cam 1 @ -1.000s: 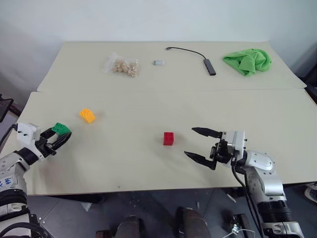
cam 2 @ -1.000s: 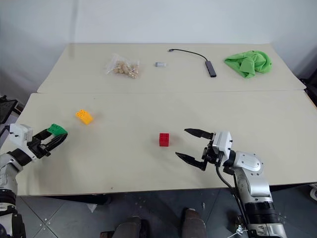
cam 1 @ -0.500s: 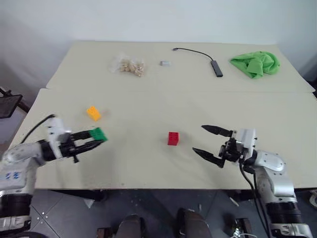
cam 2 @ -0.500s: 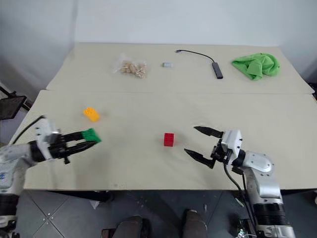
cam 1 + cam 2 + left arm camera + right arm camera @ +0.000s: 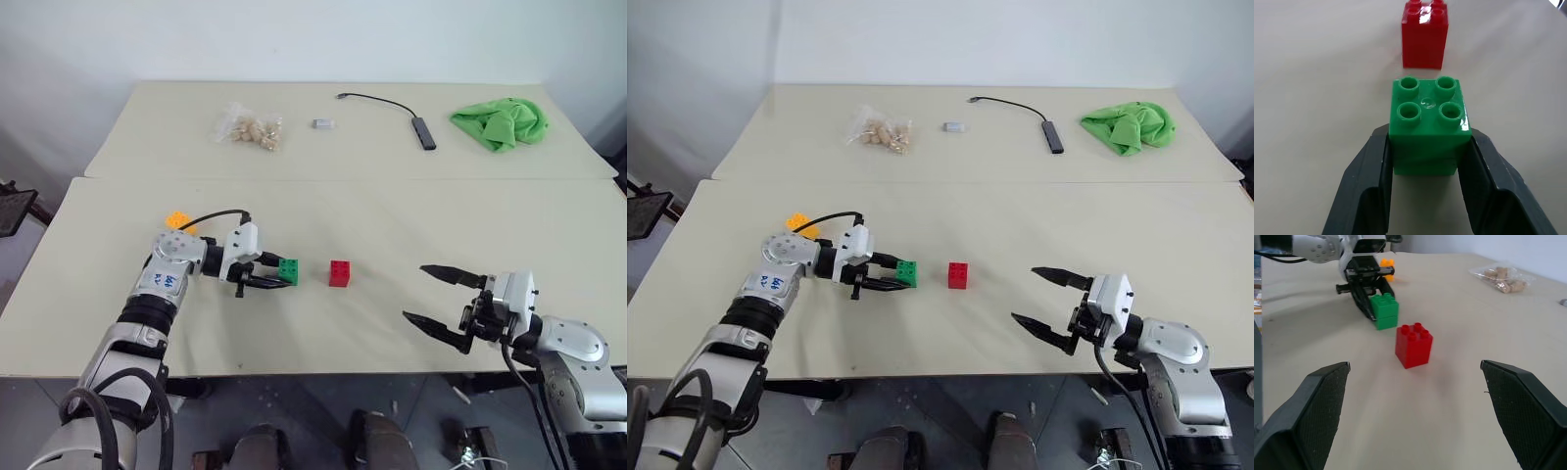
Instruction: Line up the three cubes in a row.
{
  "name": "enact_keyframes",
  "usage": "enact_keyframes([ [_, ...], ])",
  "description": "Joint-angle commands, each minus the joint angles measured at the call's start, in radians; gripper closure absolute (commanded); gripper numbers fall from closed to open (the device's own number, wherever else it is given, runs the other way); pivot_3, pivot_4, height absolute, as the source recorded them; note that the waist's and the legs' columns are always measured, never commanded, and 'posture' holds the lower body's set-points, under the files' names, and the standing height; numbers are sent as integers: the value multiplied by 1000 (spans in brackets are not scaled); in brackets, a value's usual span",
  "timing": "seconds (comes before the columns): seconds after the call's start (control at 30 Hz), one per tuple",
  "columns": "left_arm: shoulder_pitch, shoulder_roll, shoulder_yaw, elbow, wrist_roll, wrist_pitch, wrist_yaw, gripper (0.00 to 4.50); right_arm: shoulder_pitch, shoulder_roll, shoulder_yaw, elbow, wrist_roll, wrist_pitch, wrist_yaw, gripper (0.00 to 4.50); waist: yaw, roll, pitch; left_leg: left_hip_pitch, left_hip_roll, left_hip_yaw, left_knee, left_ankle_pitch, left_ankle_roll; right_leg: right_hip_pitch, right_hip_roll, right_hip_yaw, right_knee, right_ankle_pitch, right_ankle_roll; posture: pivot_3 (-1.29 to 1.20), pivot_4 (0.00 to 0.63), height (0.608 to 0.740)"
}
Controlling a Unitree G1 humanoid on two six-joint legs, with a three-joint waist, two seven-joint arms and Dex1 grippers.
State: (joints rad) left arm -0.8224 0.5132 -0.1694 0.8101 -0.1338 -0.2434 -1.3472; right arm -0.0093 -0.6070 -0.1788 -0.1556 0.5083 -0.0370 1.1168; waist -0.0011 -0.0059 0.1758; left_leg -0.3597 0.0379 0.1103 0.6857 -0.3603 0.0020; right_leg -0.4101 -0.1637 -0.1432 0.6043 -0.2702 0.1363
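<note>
Black fingers of the left gripper (image 5: 277, 274) are clamped on the sides of the green brick (image 5: 288, 271), studs up, as the left wrist view shows closely. Whether the brick rests on the table or hangs just above it cannot be told. At 3 o'clock from it, near but apart, the red brick (image 5: 340, 273) stands upright on the beige front table (image 5: 392, 225). At 10 o'clock from the green brick, partly hidden behind the left arm, lies the orange-yellow brick (image 5: 178, 220).

At 4 o'clock from the red brick, well apart, the right gripper (image 5: 441, 301) sits near the table's front edge with its two fingers spread wide and nothing between them. The right wrist view looks between those fingers to the red brick, the green one in the other gripper behind it, and the orange-yellow one farther back.

Open tabletop lies between the red brick and the right gripper, and a broad bare stretch runs toward 12 and 2 o'clock up to the seam with the rear table (image 5: 176, 117).

On the rear table, a clear bag (image 5: 247, 128) holds beige pieces at 11 o'clock from the red brick. A small grey item (image 5: 322, 123), too small to identify, lies at 12 o'clock; a black cable with an adapter (image 5: 423, 132) and a crumpled green cloth (image 5: 498, 123) lie toward 1 o'clock.
</note>
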Motion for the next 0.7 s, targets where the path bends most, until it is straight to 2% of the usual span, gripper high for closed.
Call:
enact_keyframes([
  [0.03, -22, 4, 15, 45, 19, -40, -3, 3020, 11, 3, -15, -49, 21, 7, -24, 0, 0, 0, 0, 0, 0, 0, 0, 0, 0, 0, 0, 0, 0, 0, 0, 0, 150, 740],
  [0.13, -24, 4, 20, 58, 16, -44, -17, 3020, 8, 4, -3, -55, 22, 15, -28, 0, 0, 0, 0, 0, 0, -1, 1, 0, 0, 0, 0, 0, 0, 0, 0, 0, 150, 740],
  [0.2, -23, 5, 31, 41, 3, -29, -23, 2310, -5, -1, 6, -54, 31, 30, -18, 0, 0, 0, 0, 0, 0, -1, 1, 0, 0, 0, 0, 0, 0, 0, 0, 0, 150, 740],
  [0.33, 0, 29, 105, -52, -66, 18, -6, 1208, -48, -8, 22, -42, 39, 48, 1, 0, -1, 0, 0, 0, 0, -1, 1, 0, 0, 0, 0, 0, 0, 0, 0, 0, 150, 740],
  [0.47, 162, 128, 189, -343, -152, 145, -6, 18, -97, -3, 40, -33, 52, 73, 16, 0, -15, 0, 0, 0, 1, -2, 0, 0, 0, -1, 0, 0, 2, 0, 0, 0, 150, 740],
  [0.53, 268, 179, 236, -494, -198, 230, 21, 18, -109, -4, 55, -40, 64, 94, 30, 0, -21, 0, 0, 0, 1, -2, -1, 0, 0, -1, 0, 0, 3, 0, 0, 0, 150, 740],
  [0.6, 454, 235, 367, -661, -258, 321, 89, 18, -141, 14, 83, -48, 79, 110, 43, 0, -30, 0, 0, 0, 1, -3, -1, 0, 0, 0, 0, -1, 2, 0, 0, 0, 150, 740],
  [0.67, 618, 241, 513, -760, -301, 375, 195, 18, -184, 42, 104, -39, 85, 110, 47, 0, -34, 0, 1, 1, 2, -6, -1, -1, -1, -1, 0, 1, 3, 0, 0, 0, 150, 740],
  [0.7, 682, 214, 587, -785, -318, 386, 269, 18, -206, 55, 111, -27, 86, 107, 48, 0, -34, 0, 1, 2, 4, -8, -1, -1, -1, -1, 1, 1, 2, 0, 0, 0, 150, 740],
])
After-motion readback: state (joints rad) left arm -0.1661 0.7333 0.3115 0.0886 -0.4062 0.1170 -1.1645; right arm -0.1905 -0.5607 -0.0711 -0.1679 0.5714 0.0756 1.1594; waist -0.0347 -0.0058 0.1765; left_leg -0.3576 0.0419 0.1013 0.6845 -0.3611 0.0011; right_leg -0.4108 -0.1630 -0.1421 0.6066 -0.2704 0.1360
